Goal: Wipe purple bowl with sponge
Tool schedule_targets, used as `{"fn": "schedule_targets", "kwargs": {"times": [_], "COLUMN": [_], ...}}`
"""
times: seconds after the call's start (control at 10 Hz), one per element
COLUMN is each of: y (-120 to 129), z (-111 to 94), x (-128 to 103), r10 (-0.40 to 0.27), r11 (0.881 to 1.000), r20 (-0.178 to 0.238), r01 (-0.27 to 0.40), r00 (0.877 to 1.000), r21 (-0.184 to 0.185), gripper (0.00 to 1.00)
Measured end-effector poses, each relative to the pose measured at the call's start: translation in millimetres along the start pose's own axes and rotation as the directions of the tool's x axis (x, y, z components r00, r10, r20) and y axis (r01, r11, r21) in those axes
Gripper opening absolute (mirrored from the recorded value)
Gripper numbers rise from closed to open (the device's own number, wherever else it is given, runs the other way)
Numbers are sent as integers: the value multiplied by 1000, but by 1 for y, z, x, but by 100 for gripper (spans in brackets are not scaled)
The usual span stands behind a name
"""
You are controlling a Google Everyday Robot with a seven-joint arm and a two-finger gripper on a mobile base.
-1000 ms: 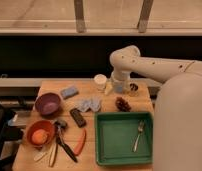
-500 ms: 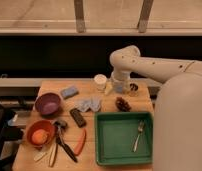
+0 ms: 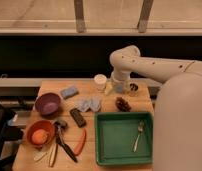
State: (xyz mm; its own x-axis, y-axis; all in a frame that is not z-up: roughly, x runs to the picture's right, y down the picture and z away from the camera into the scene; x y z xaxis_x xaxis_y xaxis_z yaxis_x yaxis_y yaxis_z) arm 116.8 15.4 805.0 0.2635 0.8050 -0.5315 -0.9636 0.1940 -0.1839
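Gripper [image 3: 115, 89] hangs low at the table's [image 3: 94, 155] back edge, just right of the white cup [image 3: 100, 81]; whether it is apart or together cannot be told. Sponge [image 3: 69, 92] lies well off to picture-left of it, past the cup, long axis roughly left-right and slightly tilted. Purple bowl [image 3: 48, 103] sits just beside the sponge, nearer the front-left. The reach probably has to clear the cup. Against the earlier frames nothing visibly differs: arm and objects in the same places.

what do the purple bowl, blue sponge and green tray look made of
Round purple bowl: likely plastic, smooth, even colour, faint sheen. Blue rectangular sponge: seemingly foam, dull blocky surface. Green rectangular tray: probably moulded plastic, uniform colour. The gripper sits beside the white cup, away from all three.
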Motion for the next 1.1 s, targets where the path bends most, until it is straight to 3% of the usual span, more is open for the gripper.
{"fn": "schedule_targets", "kwargs": {"times": [0.4,0.5,0.7,0.8,0.9,1.1], "y": [0,0,16,27,47,92], "z": [0,-4,-11,-11,-10,-5], "x": [1,0,-15,-25,-42,-73], "r10": [-6,-31,-153,-206,-281,-415], "r11": [1000,999,987,977,958,908], "r20": [5,27,50,54,55,55], "r01": [6,30,150,203,277,411], "r00": [1000,999,987,977,958,908], "r21": [-3,13,49,58,72,79], "gripper": [80,80,80,80,80,80]}}
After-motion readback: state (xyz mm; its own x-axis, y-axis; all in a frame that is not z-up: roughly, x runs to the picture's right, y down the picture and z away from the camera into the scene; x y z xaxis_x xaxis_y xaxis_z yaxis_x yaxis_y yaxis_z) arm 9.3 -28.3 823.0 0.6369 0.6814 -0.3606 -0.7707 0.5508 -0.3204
